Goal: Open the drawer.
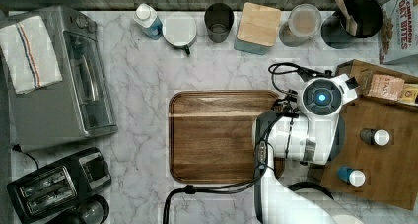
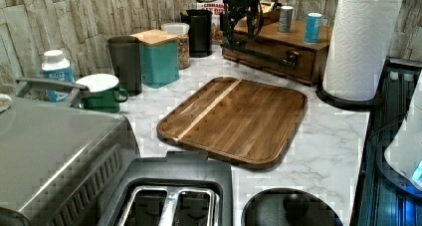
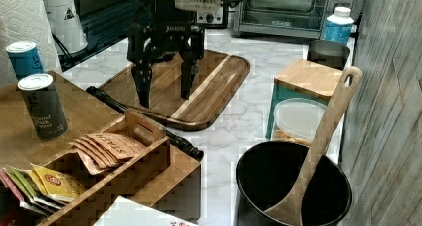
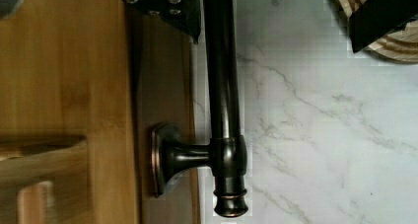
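The drawer (image 2: pixel 278 51) sits in a low wooden cabinet at the counter's back in the left view, and it looks pushed in. A long black bar handle (image 2: pixel 263 57) runs across its front. My gripper (image 3: pixel 165 99) hangs open just above that handle (image 3: pixel 149 119), one finger on each side of the bar. In the wrist view the handle (image 4: pixel 222 86) lies between the two fingers (image 4: pixel 167 7), touching neither, with the drawer front (image 4: pixel 162 86) beside it. In the top view my wrist (image 1: pixel 320 98) covers the gripper.
A dark wooden cutting board (image 1: pixel 222 135) lies on the marble counter right before the cabinet. Two spice jars (image 3: pixel 42 106) and a tea-bag tray (image 3: pixel 107 154) stand on the cabinet top. A paper towel roll (image 2: pixel 361 42), a black utensil pot (image 3: pixel 293 186) and a teal canister (image 2: pixel 159 56) stand nearby.
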`<move>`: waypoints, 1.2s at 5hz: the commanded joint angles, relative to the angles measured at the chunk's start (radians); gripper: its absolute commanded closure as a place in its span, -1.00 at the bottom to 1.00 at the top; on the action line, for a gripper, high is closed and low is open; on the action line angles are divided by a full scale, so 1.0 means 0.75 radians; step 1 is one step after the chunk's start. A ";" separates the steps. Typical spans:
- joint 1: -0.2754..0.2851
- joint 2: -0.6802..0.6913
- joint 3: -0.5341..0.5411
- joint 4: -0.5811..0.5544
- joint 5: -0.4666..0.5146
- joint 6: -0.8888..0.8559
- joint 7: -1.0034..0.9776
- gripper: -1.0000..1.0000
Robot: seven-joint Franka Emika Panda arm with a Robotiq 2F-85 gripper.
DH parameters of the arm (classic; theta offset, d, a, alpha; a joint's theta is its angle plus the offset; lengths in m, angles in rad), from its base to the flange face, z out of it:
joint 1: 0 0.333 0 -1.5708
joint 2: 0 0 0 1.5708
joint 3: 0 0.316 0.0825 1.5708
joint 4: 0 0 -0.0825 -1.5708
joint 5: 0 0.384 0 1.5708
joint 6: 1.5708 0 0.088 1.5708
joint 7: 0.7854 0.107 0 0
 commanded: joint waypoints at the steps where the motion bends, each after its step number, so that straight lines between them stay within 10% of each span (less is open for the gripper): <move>1: -0.015 0.061 -0.062 0.005 -0.041 0.053 0.069 -1.00; 6: -0.113 0.202 0.077 0.116 0.226 0.038 -0.280 -1.00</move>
